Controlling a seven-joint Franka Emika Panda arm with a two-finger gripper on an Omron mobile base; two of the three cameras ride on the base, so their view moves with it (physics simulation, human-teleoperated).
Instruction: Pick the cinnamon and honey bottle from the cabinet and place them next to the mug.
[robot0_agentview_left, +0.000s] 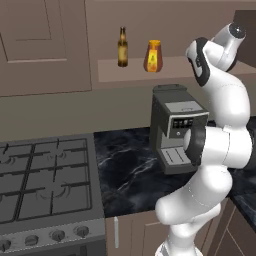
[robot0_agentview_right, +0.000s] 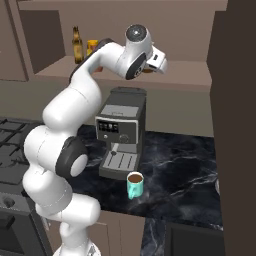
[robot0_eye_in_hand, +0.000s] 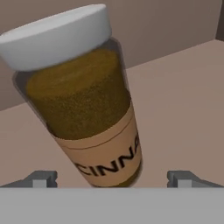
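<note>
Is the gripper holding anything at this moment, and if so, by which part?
Nothing is held. The gripper is open, its fingertips standing wide on either side of the cinnamon jar without touching it.

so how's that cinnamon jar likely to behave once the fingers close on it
The cinnamon jar looks rigid, with clear smooth walls, so it probably won't deform but could slip in a light grip. It is packed nearly full of powder, so likely somewhat heavy for its size. Being round, it would probably roll if knocked over on the shelf. The gripper stands open on either side of its base.
</note>
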